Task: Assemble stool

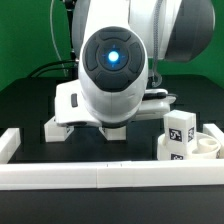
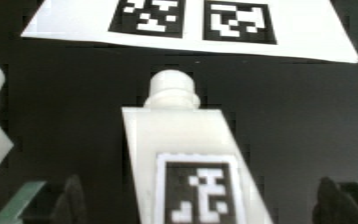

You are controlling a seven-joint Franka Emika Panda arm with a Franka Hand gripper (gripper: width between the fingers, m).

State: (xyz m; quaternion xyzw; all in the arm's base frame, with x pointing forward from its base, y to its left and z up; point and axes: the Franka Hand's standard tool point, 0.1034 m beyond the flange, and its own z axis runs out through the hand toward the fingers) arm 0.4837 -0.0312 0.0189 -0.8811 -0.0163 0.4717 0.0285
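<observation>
Leg pickup: my gripper (image 2: 197, 205) hangs unclenched astride the tagged leg (image 2: 190, 150), which lies just short of the marker board (image 2: 194, 22), the seat (image 1: 192, 150) sitting well apart at the exterior view's right; next, I judge, lower and close squarely.

Stool leg (image 2: 183, 145) — smooth white plastic, faintly glossy; table (image 2: 304, 100) — matt black

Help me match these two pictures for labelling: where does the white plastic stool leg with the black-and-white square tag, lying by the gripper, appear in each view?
Wrist view: the white plastic stool leg lies mid-picture, between the fingers of the open gripper.
Exterior view: not identifiable; the arm hides that spot.
Shared landmark: the gripper.
</observation>
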